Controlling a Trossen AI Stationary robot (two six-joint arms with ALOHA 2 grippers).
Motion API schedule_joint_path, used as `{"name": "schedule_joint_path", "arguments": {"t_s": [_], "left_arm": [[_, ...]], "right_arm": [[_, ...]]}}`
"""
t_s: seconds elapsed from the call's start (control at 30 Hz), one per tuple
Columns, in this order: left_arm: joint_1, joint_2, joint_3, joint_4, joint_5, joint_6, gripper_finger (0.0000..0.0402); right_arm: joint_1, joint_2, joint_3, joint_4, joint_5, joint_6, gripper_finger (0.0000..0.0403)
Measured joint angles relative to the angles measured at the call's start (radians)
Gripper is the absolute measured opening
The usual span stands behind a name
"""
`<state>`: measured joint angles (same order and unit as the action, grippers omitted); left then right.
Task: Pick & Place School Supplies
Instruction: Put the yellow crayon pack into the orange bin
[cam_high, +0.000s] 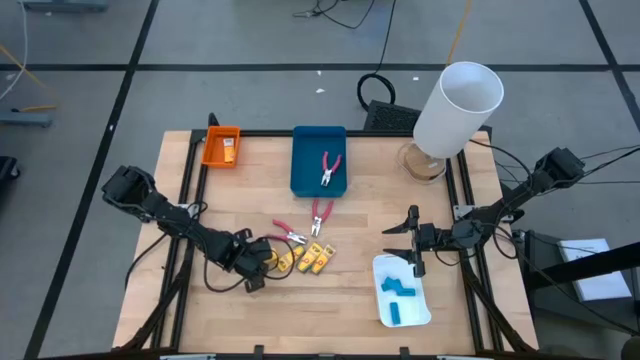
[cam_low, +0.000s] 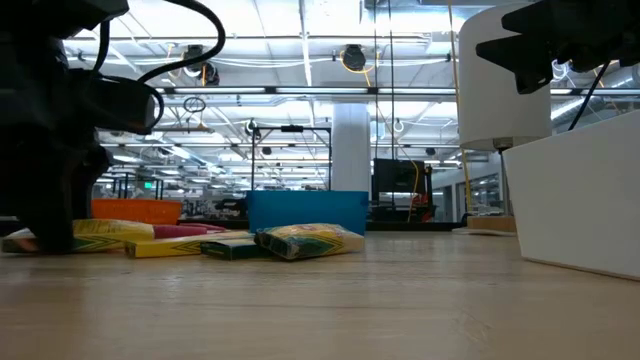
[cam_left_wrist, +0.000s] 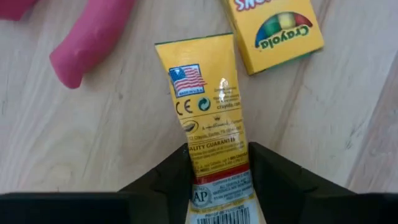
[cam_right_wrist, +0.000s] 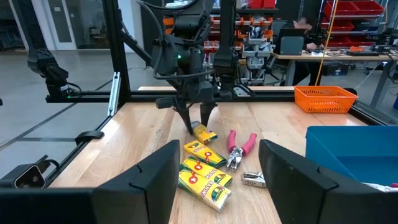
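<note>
Several yellow crayon boxes (cam_high: 305, 260) lie flat on the wooden table near its front, left of centre. My left gripper (cam_left_wrist: 219, 149) points steeply down over the leftmost box (cam_left_wrist: 208, 106) and is shut on it. Red-handled pliers (cam_high: 292, 235) and a second pair (cam_high: 320, 215) lie just beyond the boxes. A third pair (cam_high: 329, 170) rests in the blue tray (cam_high: 305, 178). My right gripper (cam_high: 412, 243) stands open and level above the table, beside the white tray (cam_high: 415, 318) that holds light-blue blocks (cam_high: 400, 290). My left gripper pinches the yellow crayon box by its two long sides (cam_left_wrist: 194, 163), toward the end nearest the gripper. The fingers (cam_left_wrist: 168, 180) come down from above at a slant and lie across the box. The box lies on the table (cam_right_wrist: 204, 132).
An orange tray (cam_high: 221, 146) with a yellow piece sits at the far left corner. A tall white cylinder (cam_high: 455, 108) stands at the far right. Another crayon box (cam_left_wrist: 273, 28) and a pink plier handle (cam_left_wrist: 87, 43) lie close to the held box. Bare wood spreads along the front edge.
</note>
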<state>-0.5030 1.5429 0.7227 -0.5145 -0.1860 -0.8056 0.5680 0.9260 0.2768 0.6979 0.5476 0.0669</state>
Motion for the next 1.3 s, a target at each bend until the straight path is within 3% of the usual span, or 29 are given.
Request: {"name": "schedule_joint_path", "arguments": {"t_s": [0.23, 0.6, 0.93, 1.3], "left_arm": [[0.002, -0.001, 0.000, 0.000, 0.000, -0.013, 0.0141], [0.002, -0.001, 0.001, 0.000, -0.032, -0.035, 0.0148], [0.006, -0.011, 0.001, 0.049, -0.034, -0.018, 0.0124], [0.052, -0.078, 0.001, 0.130, -0.035, 0.018, 0.0145]], "right_arm": [[0.000, 0.000, 0.000, 0.000, 0.000, 0.000, 0.0210], [0.000, 0.000, 0.000, 0.000, 0.000, 0.000, 0.0210], [0.000, 0.000, 0.000, 0.000, 0.000, 0.000, 0.0210], [0.000, 0.000, 0.000, 0.001, 0.000, 0.000, 0.0210]]}}
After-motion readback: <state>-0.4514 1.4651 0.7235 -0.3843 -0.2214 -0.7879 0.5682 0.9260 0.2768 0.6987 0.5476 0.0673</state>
